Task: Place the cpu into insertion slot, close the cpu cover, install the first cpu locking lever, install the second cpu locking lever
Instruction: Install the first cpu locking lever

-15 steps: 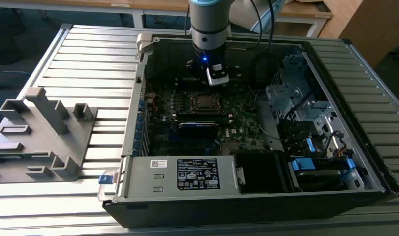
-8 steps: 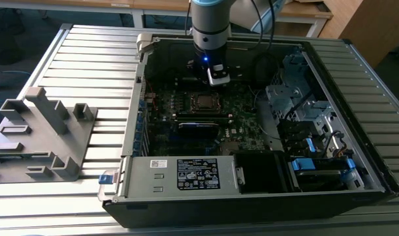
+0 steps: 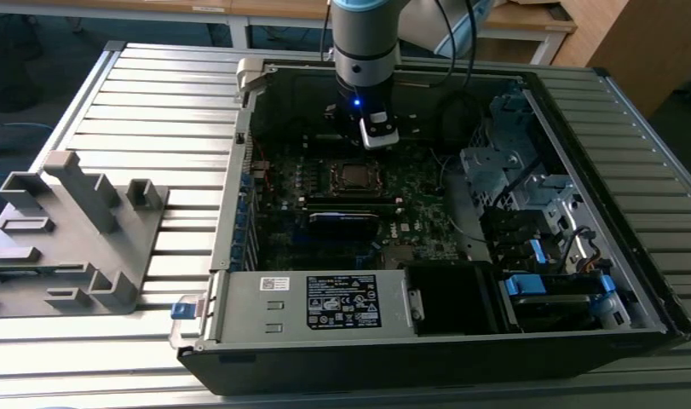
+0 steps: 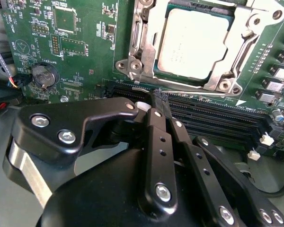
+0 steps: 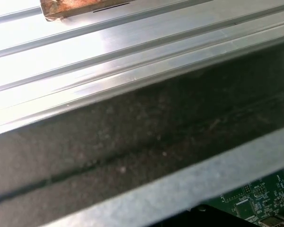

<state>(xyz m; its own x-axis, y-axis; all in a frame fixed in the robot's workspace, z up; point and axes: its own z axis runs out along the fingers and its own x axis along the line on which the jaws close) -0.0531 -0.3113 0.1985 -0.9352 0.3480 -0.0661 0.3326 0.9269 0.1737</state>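
Note:
In the second wrist view the cpu (image 4: 191, 42), a pale metal square, lies in the insertion slot (image 4: 137, 28) on the green board. The silvery cpu cover (image 4: 236, 56) lies flat around it, framing its top. A thin wire lever (image 4: 194, 92) runs along the socket edge nearest my gripper (image 4: 156, 100). The black fingers are pressed together, their tips right at that edge beside the lever's end; I cannot tell whether they touch it. In the exterior view the gripper (image 3: 376, 143) hangs just behind the socket (image 3: 352, 176), inside the open computer case.
Long black memory slots (image 4: 217, 118) lie between the gripper and the socket. A coin battery (image 4: 42, 75) sits to one side. The case walls (image 3: 245, 170) surround the board, with a labelled power supply (image 3: 322, 302) in front and drive bays (image 3: 527, 196) at the exterior view's right.

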